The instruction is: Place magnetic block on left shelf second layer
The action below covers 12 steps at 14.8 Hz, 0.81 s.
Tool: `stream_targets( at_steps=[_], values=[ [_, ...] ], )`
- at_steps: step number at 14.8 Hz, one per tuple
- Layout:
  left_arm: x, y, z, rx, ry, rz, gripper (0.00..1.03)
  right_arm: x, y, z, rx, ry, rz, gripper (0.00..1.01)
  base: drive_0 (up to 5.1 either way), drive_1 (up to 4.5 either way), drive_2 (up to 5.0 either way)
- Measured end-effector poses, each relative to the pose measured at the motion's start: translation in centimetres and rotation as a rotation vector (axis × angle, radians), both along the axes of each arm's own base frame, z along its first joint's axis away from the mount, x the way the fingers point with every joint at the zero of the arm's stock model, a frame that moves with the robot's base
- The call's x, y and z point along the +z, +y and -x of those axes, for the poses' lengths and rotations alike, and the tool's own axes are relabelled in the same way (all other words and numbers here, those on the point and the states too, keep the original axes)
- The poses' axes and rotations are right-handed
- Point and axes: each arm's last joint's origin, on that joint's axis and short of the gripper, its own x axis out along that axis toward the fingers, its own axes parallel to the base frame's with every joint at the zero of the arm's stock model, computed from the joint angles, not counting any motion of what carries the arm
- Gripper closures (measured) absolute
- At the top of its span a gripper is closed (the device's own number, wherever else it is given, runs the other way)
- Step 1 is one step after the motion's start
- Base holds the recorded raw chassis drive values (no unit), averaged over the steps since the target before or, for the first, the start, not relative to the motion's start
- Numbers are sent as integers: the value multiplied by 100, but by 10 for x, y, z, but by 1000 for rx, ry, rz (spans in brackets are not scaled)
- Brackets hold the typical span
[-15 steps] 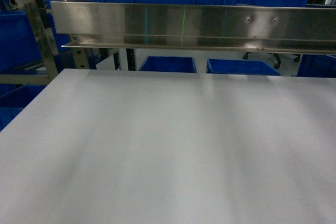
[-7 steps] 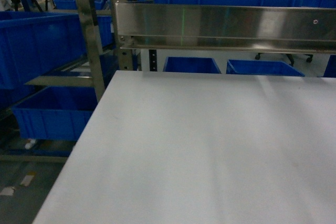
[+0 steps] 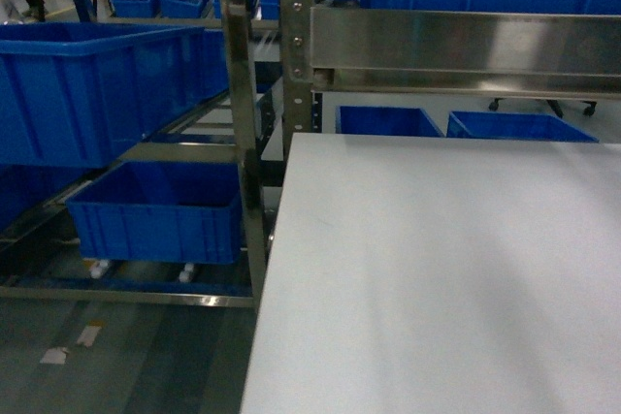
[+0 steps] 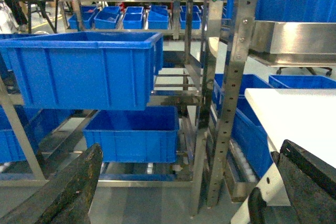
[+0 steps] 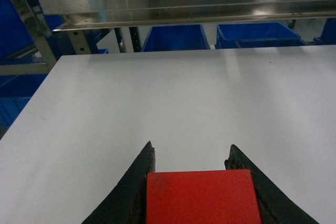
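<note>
Right gripper [image 5: 197, 174] grips the red block [image 5: 202, 196] over the white table [image 5: 157, 103]; carry it level toward the shelf's upper blue crate [image 3: 92, 89], left gripper [image 4: 184, 192] wide open.

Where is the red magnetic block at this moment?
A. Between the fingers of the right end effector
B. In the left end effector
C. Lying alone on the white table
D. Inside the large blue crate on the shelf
A: the right wrist view shows the magnetic block sitting between the two dark fingers of the right end effector, above the white table.

White table [image 3: 437, 269] with steel rail [image 3: 466, 46] above, two blue bins [image 3: 388, 121] behind it, lower blue crate [image 3: 160, 210] on floor-level rack
</note>
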Motion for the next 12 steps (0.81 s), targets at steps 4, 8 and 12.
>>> stream_targets(
  at_steps=[4, 8, 12],
  values=[
    [0, 0, 0, 1, 0, 0, 5, 0, 0, 0, 1, -5, 0, 67, -484, 281, 210],
    [0, 0, 0, 0, 1, 0, 5, 0, 0, 0, -3, -2, 1, 67, -449, 401, 104],
    [0, 0, 0, 0, 1, 0, 5, 0, 0, 0, -3, 0, 1, 67, -436, 425, 53]
  ],
)
